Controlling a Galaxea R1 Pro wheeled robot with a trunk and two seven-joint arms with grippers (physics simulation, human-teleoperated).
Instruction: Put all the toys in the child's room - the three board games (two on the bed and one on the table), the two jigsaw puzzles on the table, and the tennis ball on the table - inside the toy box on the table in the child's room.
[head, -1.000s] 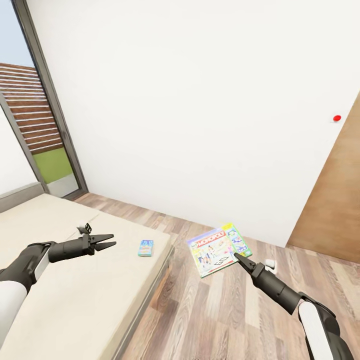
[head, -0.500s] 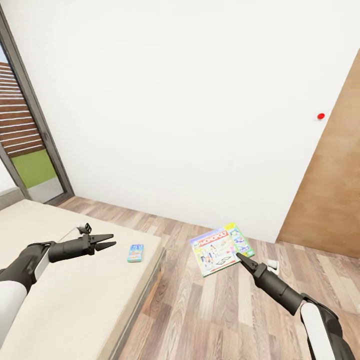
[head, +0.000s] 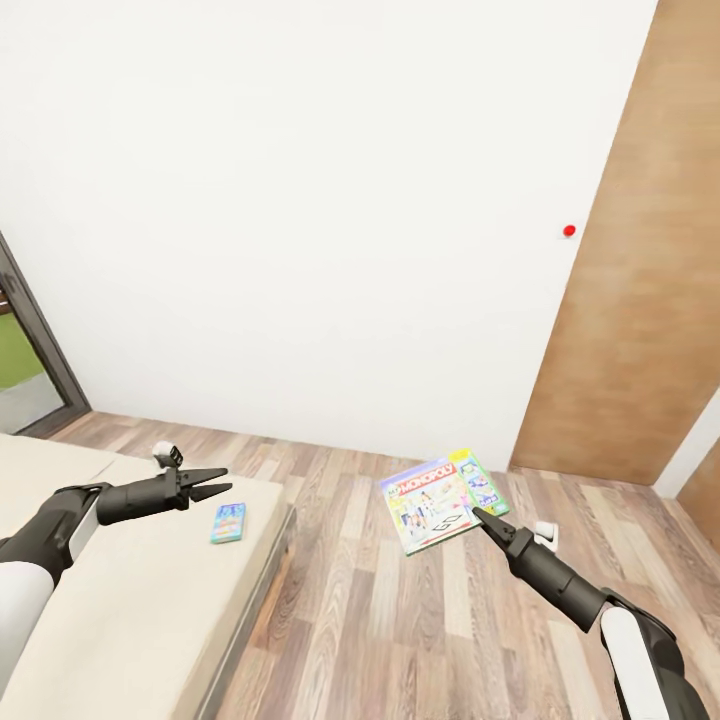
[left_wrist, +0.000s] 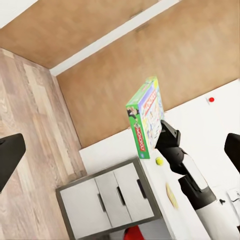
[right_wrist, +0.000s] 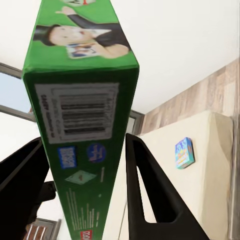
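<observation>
right claw (head: 478, 513) grips the monopoly box (head: 440, 497) above floor.

Both arms share one build: a glossy white upper shell, a rounded black elbow joint, then a slim, matte black forearm tapering toward the wrist. The left black two-fingered gripper (head: 212, 484) ends in short pointed wedge fingers with serrated inner edges, and a small white-and-black block sits atop its wrist. The right black tapered gripper (head: 478, 515) narrows to a sharp tip, with a small white cylindrical module beside its wrist. Seen close, its fingers (right_wrist: 150, 195) are smooth, flat black blades.
</observation>
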